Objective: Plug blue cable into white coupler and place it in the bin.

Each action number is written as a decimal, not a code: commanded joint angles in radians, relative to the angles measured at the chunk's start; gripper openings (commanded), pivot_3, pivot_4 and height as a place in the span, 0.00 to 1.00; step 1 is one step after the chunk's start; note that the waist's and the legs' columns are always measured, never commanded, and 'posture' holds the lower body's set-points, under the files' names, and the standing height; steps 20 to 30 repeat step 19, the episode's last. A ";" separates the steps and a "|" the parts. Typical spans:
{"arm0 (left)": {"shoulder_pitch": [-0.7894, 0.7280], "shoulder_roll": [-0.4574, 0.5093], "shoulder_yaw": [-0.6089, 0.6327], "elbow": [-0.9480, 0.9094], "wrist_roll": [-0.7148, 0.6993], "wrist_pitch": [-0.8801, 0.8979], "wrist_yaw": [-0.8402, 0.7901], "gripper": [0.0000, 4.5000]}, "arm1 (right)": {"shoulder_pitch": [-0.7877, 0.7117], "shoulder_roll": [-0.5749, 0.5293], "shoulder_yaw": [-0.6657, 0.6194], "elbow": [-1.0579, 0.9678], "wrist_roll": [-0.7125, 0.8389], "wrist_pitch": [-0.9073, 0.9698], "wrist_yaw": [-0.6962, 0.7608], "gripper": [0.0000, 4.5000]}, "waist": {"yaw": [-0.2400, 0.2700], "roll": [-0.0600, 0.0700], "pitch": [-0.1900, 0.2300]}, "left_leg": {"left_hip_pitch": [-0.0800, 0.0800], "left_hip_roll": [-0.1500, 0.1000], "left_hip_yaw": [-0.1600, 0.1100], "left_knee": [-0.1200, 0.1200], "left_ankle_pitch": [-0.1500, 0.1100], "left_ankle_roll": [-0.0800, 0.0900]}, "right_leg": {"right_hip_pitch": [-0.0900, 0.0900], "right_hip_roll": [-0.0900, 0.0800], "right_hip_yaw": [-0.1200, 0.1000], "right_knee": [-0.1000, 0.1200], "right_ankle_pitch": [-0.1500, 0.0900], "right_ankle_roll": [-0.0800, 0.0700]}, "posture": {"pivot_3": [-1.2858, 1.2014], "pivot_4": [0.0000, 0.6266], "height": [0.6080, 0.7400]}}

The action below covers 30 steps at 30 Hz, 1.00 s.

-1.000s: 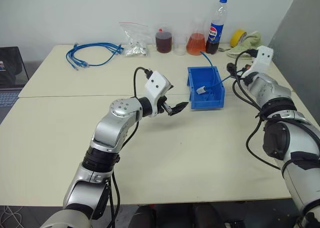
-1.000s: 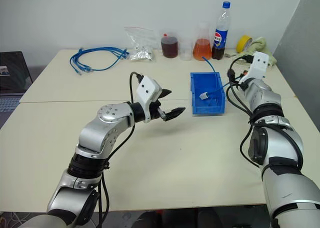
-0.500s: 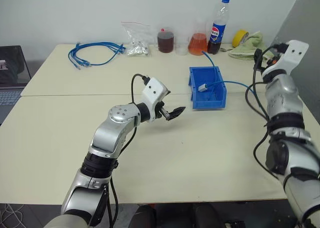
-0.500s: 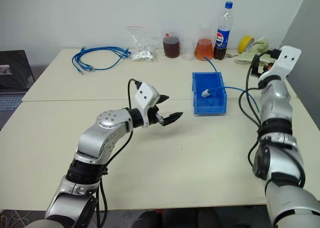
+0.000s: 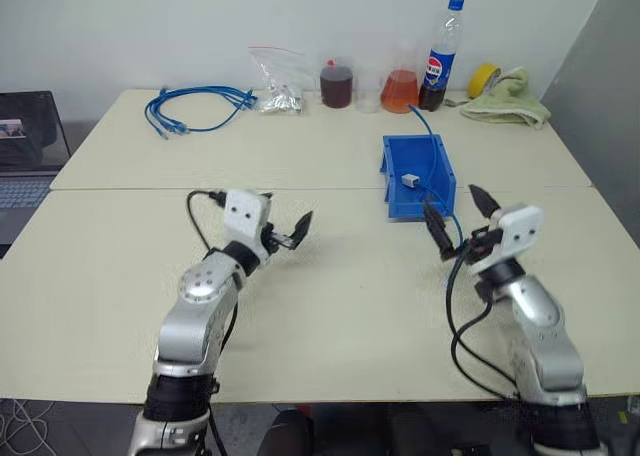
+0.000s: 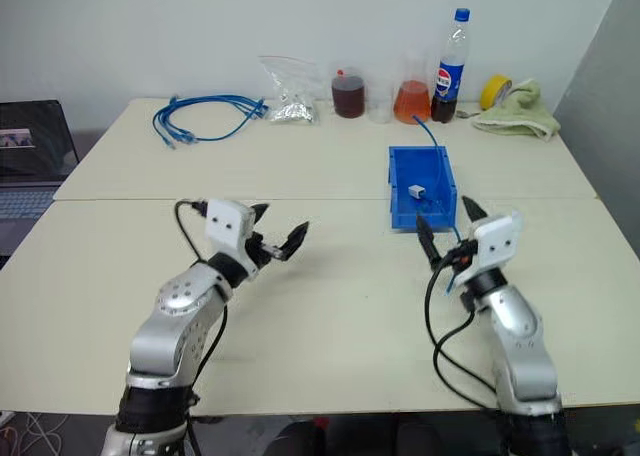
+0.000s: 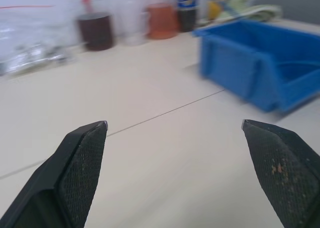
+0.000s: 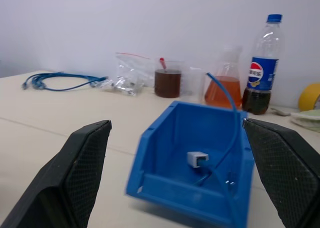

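Far left corner of the surface: a coiled bundle of blue cables lies there, untouched and no part of your job. Along the far edge, moving right, you have a clear bag of small parts, a jar of dark liquid, a flask of orange liquid and a cola bottle; a yellow tape roll and a green cloth sit at the far right corner.

Your left claw hangs over the left half of the surface, fingers spread wide, holding nothing.

Right of centre stands the bin. The white coupler lies on its floor, and the blue cable runs from it up over the far rim, with another stretch trailing out over the low front lip. Cable and coupler appear joined, though the seating of the plug cannot be confirmed from these views.

Your right claw hangs just in front of the bin's front lip, fingers wide apart, empty, and close to the trailing stretch of cable; whether it touches it cannot be told.

Assessment: the plugging and the drop into the bin look complete, and the step in hand is clearing away. Your next move calls for keeping both claws empty and well off the trailing cable, since a snag could drag the coupler back out.
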 commanded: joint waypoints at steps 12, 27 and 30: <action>0.328 -0.090 0.065 -0.093 0.097 -0.240 0.184 1.00 | 0.284 0.121 -0.020 0.016 -0.074 -0.165 -0.083 0.99 | 0.000 -0.001 -0.001 | 0.013 0.000 0.001 -0.003 -0.002 0.005 | 0.011 0.002 0.000 -0.001 0.000 0.000 | 0.52 0.24 1.00; 0.351 -0.093 0.066 -0.083 0.087 -0.287 0.180 1.00 | 0.259 0.110 -0.026 0.062 -0.078 -0.183 -0.071 0.99 | 0.001 -0.001 -0.001 | 0.014 0.001 0.001 -0.003 -0.002 0.005 | 0.013 0.004 -0.001 -0.001 0.000 0.000 | 0.52 0.24 1.00; 0.351 -0.093 0.066 -0.083 0.087 -0.287 0.180 1.00 | 0.259 0.110 -0.026 0.062 -0.078 -0.183 -0.071 0.99 | 0.001 -0.001 -0.001 | 0.014 0.001 0.001 -0.003 -0.002 0.005 | 0.013 0.004 -0.001 -0.001 0.000 0.000 | 0.52 0.24 1.00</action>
